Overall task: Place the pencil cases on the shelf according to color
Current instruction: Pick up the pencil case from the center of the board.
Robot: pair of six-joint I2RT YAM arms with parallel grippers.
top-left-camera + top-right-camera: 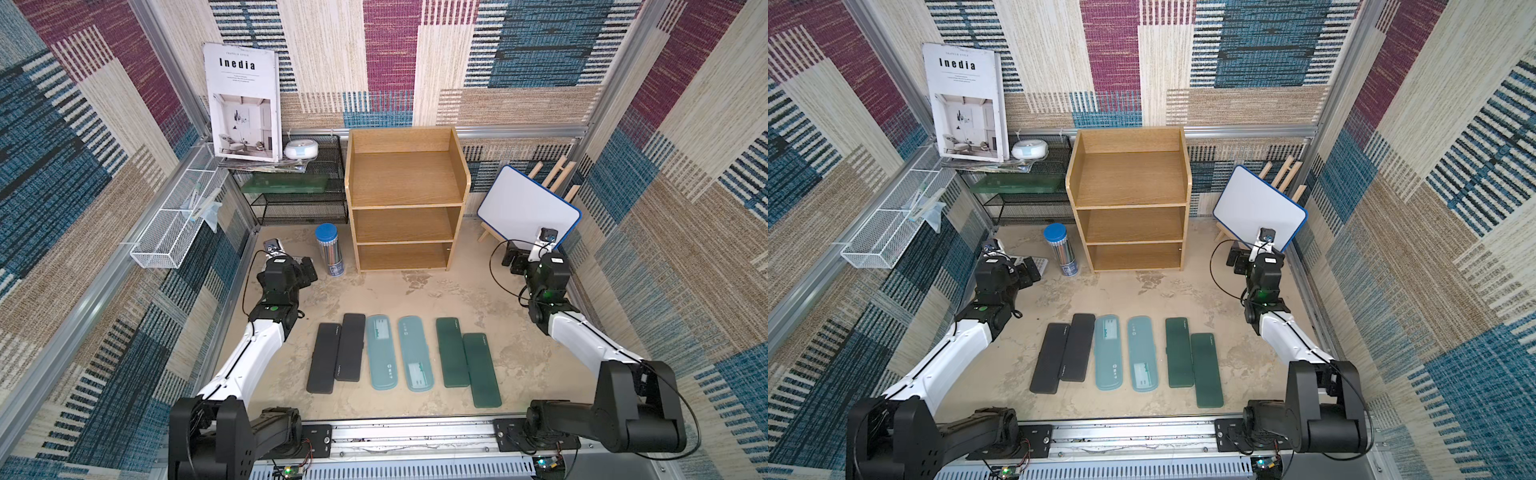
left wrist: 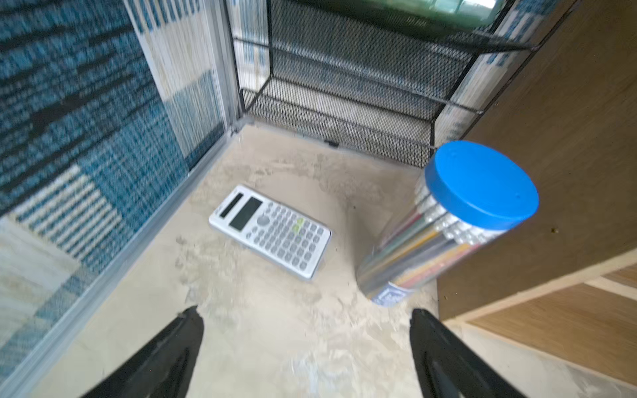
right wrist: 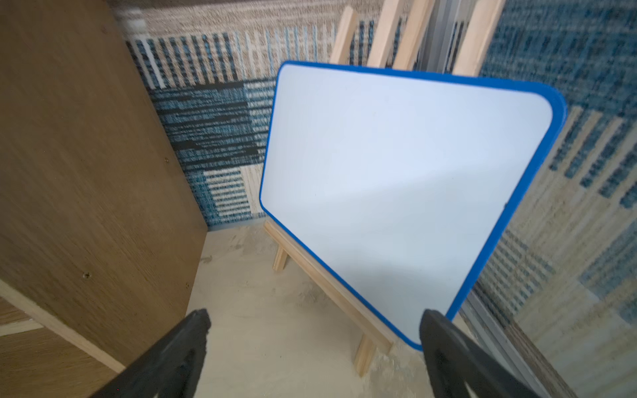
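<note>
the left gripper had its jaws wide apart and held nothing, poised over bare table short of a grey calculator and a blue-capped pencil tube. the right gripper was spread just as wide and empty, facing a whiteboard on a small easel beside the shelf. all six pencil cases lay flat in a row on the table in front of the shelf, between the arms, none on a tier: two black cases touching, two light blue cases just beside each other, two green cases touching. in both top views the left arm hid most of the calculator. both wrist views were blurred, with the fingers cut off at the frame edge.
</note>
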